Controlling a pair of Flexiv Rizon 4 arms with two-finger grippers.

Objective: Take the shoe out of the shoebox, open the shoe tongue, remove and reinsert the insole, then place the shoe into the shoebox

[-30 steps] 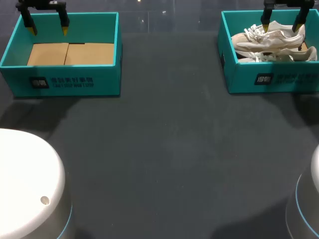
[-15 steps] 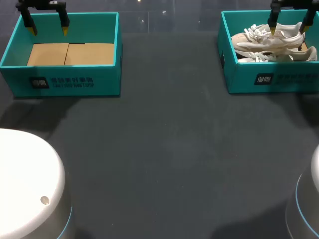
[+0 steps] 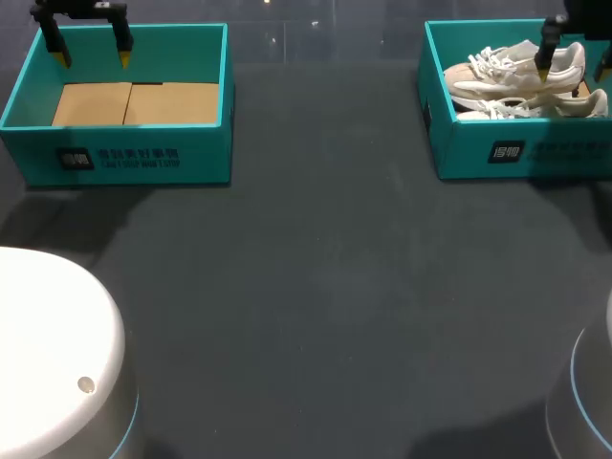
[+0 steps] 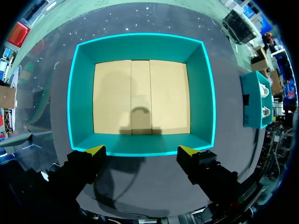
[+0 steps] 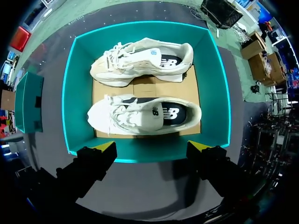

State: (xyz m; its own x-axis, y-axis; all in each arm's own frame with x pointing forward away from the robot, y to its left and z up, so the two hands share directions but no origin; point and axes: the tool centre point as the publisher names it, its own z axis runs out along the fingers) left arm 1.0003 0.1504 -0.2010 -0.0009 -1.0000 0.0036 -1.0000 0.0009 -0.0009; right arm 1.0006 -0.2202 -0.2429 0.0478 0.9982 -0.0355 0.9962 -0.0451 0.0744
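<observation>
Two white and beige sneakers lie side by side in the teal shoebox (image 3: 478, 143) at the table's far right: one shoe (image 3: 507, 69) toward the back, the other (image 3: 535, 107) toward the front. My right gripper (image 3: 576, 63) hangs open above the box's right end, holding nothing. In the right wrist view both shoes (image 5: 140, 60) (image 5: 145, 114) lie ahead of that gripper (image 5: 153, 149), inside the shoebox (image 5: 77, 93). My left gripper (image 3: 91, 48) hovers open over the front edge of a second teal box (image 3: 134, 158), which shows only a cardboard floor (image 4: 140, 98) ahead of the gripper (image 4: 142, 151).
The dark table (image 3: 325, 287) stretches wide between the two boxes. My arms' rounded white bases stand at the front left (image 3: 48, 354) and front right (image 3: 598, 402) corners.
My right gripper has slid to the right above the shoebox, from over the shoes' middle toward their heel end. The left gripper has stayed put.
</observation>
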